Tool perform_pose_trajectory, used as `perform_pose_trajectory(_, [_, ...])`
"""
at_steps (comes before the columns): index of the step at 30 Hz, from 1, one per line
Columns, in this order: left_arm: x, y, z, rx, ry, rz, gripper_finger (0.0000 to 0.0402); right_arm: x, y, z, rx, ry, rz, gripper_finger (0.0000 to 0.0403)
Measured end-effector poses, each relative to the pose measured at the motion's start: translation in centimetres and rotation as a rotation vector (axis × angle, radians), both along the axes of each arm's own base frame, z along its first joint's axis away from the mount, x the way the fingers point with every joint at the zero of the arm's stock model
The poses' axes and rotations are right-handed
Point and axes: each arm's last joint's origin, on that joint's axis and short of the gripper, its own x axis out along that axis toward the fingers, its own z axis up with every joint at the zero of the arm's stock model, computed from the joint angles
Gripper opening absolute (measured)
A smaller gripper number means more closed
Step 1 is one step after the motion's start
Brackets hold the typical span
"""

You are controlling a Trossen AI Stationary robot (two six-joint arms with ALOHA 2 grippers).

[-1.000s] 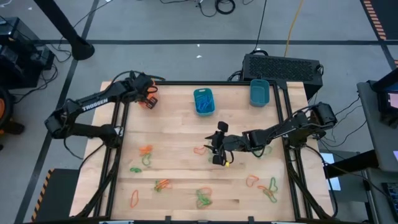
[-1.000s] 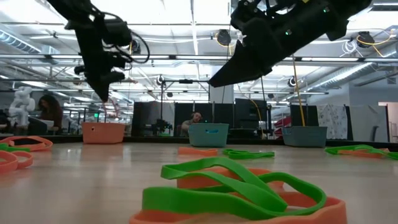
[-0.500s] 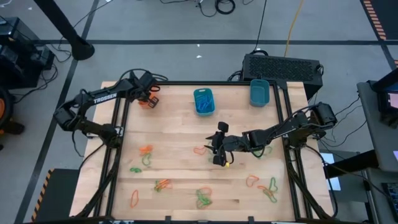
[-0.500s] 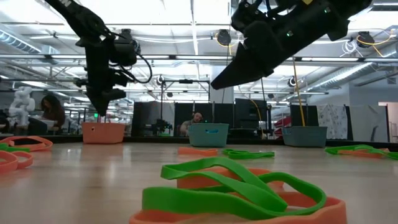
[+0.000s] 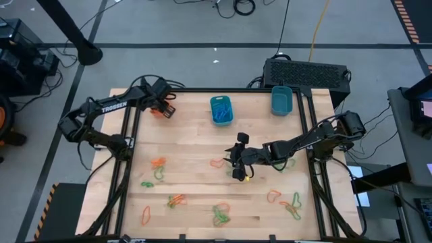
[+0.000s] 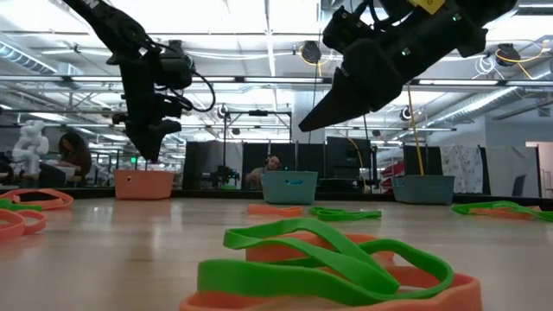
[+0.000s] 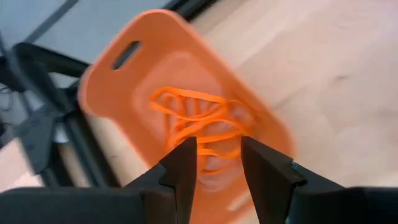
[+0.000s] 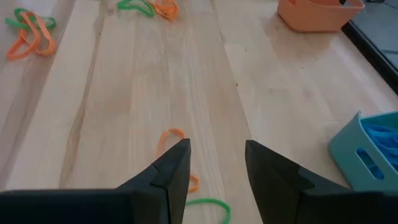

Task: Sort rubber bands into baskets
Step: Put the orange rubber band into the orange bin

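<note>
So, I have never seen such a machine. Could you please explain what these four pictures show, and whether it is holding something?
It is a robot with two dark arms at a wooden table. One picture looks down from above, one looks level across the table, and two come from cameras on the wrists. Loose rubber bands lie scattered on the wood. The left pincer hangs open over the orange basket, which holds orange bands. The right pincer is open above mid-table. Neither holds anything.

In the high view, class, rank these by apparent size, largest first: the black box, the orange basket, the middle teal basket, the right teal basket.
1. Black box.
2. Middle teal basket and right teal basket: look alike, no ranking.
3. Orange basket: appears smallest, but the left gripper partly covers it, so unsure.
</note>
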Motion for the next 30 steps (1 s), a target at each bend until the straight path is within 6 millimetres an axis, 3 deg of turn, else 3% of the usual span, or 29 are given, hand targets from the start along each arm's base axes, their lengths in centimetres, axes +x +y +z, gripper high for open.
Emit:
perform_pose_trajectory(7, [2.6,-3.1,1.1,-0.010,-0.132,-0.182,0.0134,-1.7,0.2,0.8,0.033,0.107,0.047,0.0146])
perform_pose_trajectory(16, [9.7,-13.0,3.2,0.106,-0.429,-0.770,0.0135,-3.9,0.7,3.1,0.107,0.119,0.042,0.0146])
perform_pose_trajectory(23, [13.2,-20.6,1.8,0.147,-0.549,-1.185,0.0135,-4.4,1.9,3.2,0.137,0.139,0.120,0.0146])
perform_pose_trajectory(30, [16.3,-24.8,-1.4,0.206,-0.671,-1.319,0.0135,-4.8,2.4,2.9,0.145,0.179,0.122,0.0146])
